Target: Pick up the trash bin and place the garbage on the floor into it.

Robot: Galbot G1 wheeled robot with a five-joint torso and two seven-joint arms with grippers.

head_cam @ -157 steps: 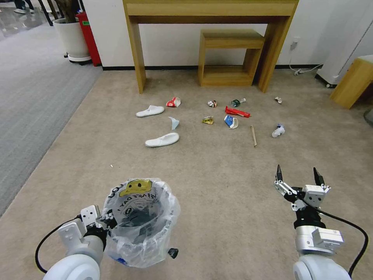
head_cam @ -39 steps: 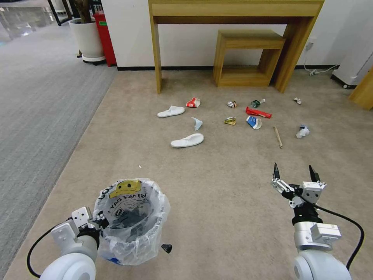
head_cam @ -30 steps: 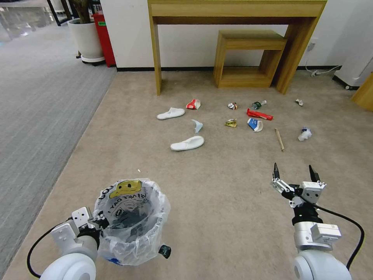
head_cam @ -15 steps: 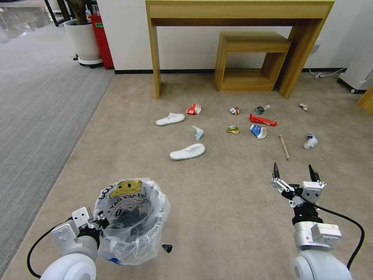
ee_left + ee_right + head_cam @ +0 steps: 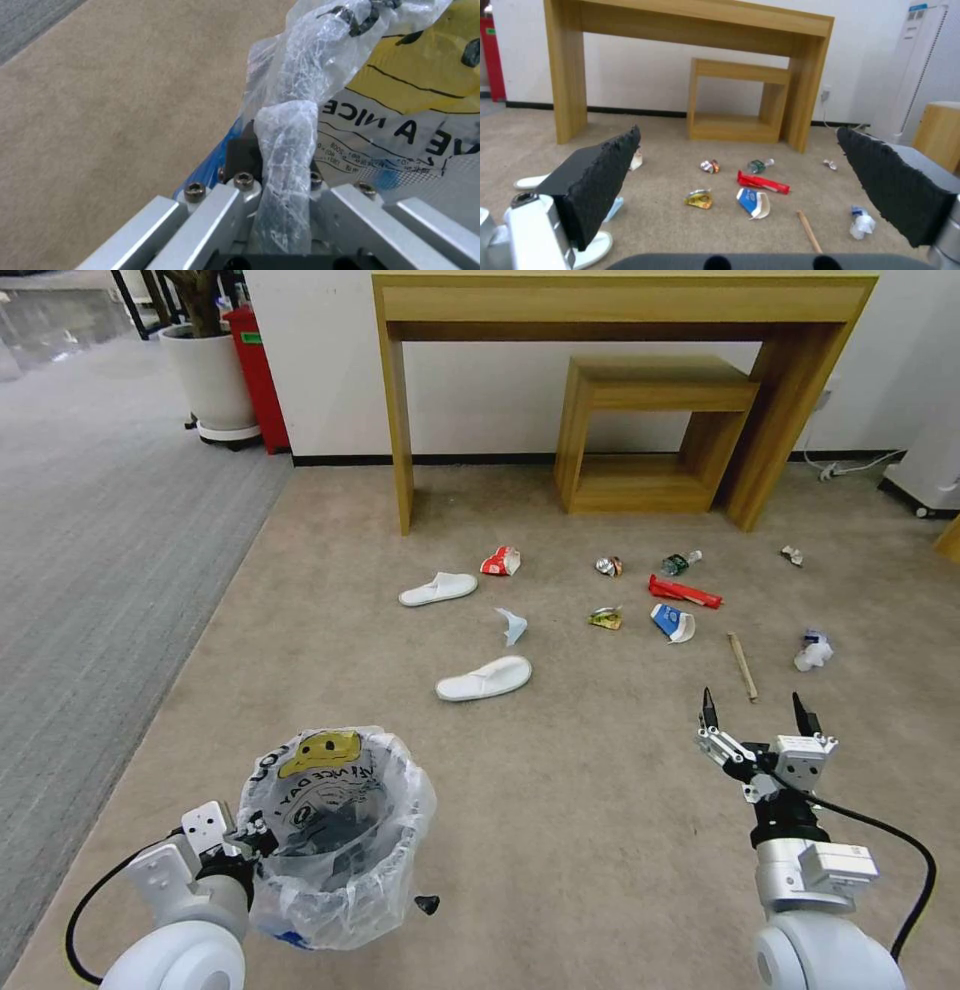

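Bin held at the robot's left, litter spread ahead on the floor.

The trash bin, lined with a crinkled printed bag, sits low at the left, its rim clamped in the left hand. The right hand hovers empty, fingers spread wide, above the carpet. Ahead lie two white slippers, a red carton, a wooden stick and a crushed can.

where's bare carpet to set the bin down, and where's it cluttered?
Bare floor: the wide patch between the trash bin, held by the left gripper, and the open right gripper. Also left of the slippers. Crowded: the garbage before the wooden table.
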